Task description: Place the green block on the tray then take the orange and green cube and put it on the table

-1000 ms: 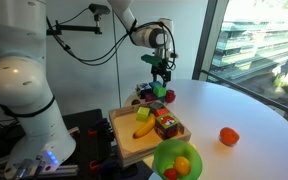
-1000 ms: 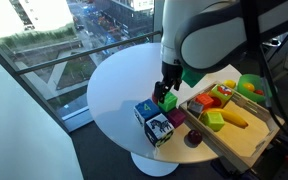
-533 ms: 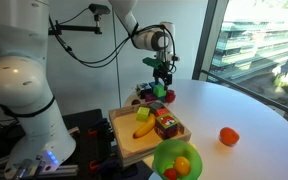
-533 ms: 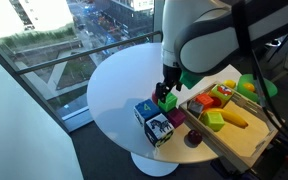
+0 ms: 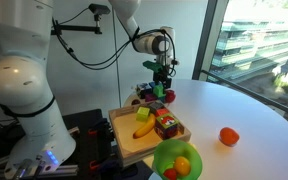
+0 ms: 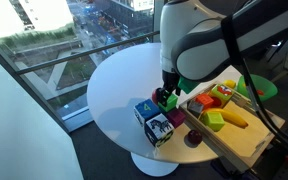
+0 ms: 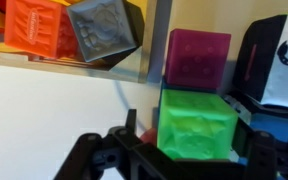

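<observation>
Straddling the green block (image 7: 197, 122) with the gripper (image 7: 189, 150), jaws flanking it for a lift (not yet clamped), on a teal block just outside the tray (image 5: 134, 152) at one o'clock, with the orange and green cube (image 5: 166, 124) lying inside it for later removal.

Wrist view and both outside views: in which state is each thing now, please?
pincer: still nearly wide open, starting to close around the green block.
green block: upright in the pincer, outside the tray.
tray: level, partly filled.
orange and green cube: resting in the tray, untouched.
</observation>
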Robot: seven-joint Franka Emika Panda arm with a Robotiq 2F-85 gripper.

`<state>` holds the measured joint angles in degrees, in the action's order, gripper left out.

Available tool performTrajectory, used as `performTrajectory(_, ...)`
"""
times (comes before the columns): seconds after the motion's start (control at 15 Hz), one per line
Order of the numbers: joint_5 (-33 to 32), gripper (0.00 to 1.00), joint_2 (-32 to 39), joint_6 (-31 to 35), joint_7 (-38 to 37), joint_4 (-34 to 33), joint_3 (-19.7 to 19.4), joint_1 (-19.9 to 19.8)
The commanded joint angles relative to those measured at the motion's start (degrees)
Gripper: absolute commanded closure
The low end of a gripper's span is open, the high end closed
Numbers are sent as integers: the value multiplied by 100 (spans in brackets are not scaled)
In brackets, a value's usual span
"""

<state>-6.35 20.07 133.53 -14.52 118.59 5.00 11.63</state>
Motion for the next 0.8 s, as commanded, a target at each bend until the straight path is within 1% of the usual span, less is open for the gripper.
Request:
performTrajectory(0.0,-130,45,-10,-256,-137,-160,-71,80)
performTrajectory(0.13,-136,62,-100,-373,-92,-140,-75,70)
performTrajectory(0.2,-138,68,-140,-435,-72,-131,-75,61)
performTrajectory(0.27,-160,68,-199,-511,-71,-104,-88,56)
performTrajectory(0.33,-182,70,-258,-589,-53,-72,-97,46)
performTrajectory(0.4,-217,71,-325,-667,-38,-26,-113,33)
performTrajectory(0.73,-457,71,-554,-1095,23,157,-228,-71)
